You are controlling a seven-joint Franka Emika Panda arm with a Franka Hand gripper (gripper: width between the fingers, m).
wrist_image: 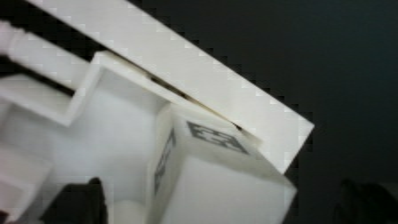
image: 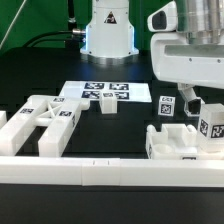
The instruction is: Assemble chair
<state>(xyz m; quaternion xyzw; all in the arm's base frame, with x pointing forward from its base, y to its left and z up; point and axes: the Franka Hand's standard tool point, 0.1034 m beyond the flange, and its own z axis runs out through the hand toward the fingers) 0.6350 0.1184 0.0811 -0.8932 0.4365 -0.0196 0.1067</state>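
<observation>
Black table under everything, and the rail walls off the near edge. Over on the exterior view's right, the tool hangs low above the seat, with a tagged leg right beside it. Wide or clamped? Wide; the wrist view is filled by a tagged white part. The frame sits well apart on the left. A small block stands just in front of the marker board, and bare table lies open between frame and seat.
</observation>
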